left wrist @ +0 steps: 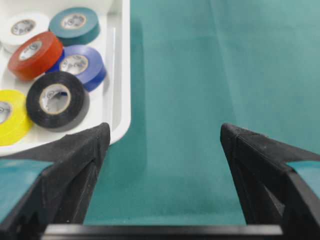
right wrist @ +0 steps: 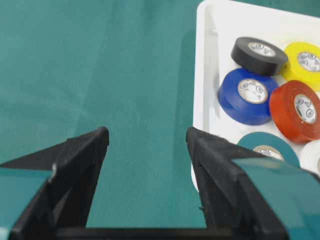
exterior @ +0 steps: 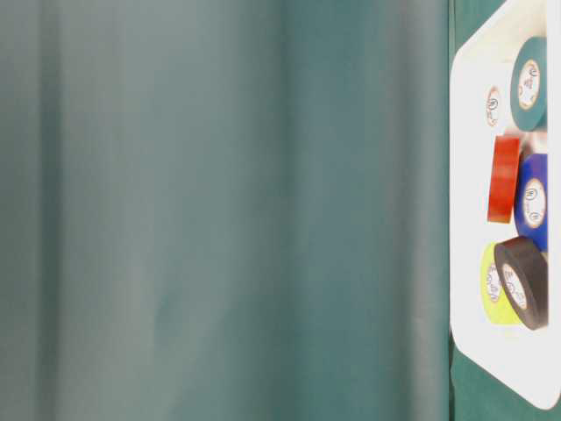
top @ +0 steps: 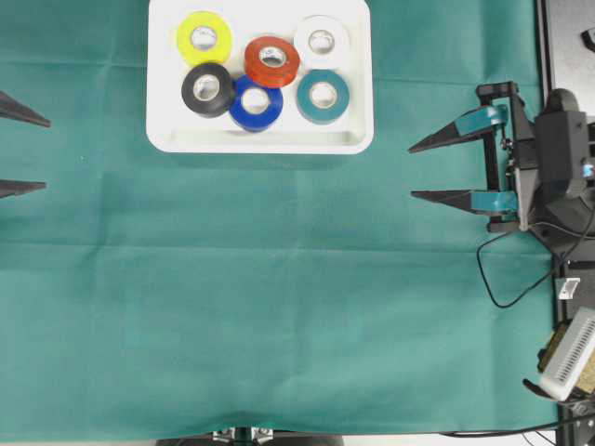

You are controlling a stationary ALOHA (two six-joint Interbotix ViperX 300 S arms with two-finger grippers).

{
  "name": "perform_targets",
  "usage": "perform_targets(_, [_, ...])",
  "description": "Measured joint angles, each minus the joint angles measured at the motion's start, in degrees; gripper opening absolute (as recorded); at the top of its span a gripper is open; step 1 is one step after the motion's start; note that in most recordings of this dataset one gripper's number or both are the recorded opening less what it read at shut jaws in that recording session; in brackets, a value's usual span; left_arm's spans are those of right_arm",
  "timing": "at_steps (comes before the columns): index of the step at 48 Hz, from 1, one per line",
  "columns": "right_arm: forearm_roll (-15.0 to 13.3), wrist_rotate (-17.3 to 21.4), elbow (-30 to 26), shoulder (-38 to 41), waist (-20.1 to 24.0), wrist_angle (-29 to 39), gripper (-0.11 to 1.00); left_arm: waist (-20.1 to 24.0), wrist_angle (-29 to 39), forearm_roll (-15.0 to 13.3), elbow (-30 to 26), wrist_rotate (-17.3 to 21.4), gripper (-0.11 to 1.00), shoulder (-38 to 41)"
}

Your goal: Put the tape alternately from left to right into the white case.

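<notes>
The white case (top: 167,139) sits at the top middle of the green cloth. Inside lie several tape rolls: yellow (top: 204,37), black (top: 207,89), blue (top: 256,103), red (top: 271,60), white (top: 322,41) and teal (top: 323,96). The red roll leans on the blue one. My left gripper (top: 46,155) is at the far left edge, open and empty, with the case (left wrist: 120,100) ahead to its left. My right gripper (top: 410,172) is open and empty to the right of the case (right wrist: 202,90), its fingertips (right wrist: 102,135) over bare cloth.
The green cloth (top: 279,307) covers the table. The right arm's base and cables (top: 507,279) stand at the right edge, with a white device (top: 569,353) below them. In the table-level view the case (exterior: 465,175) with its rolls shows at the right side.
</notes>
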Motion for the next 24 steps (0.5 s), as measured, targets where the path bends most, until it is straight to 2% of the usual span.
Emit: perform_targets(24, [0.0, 0.0, 5.27, -9.49, -2.64, 0.0, 0.68, 1.58, 0.44, 0.0, 2.37, 0.0, 0.49, -5.54])
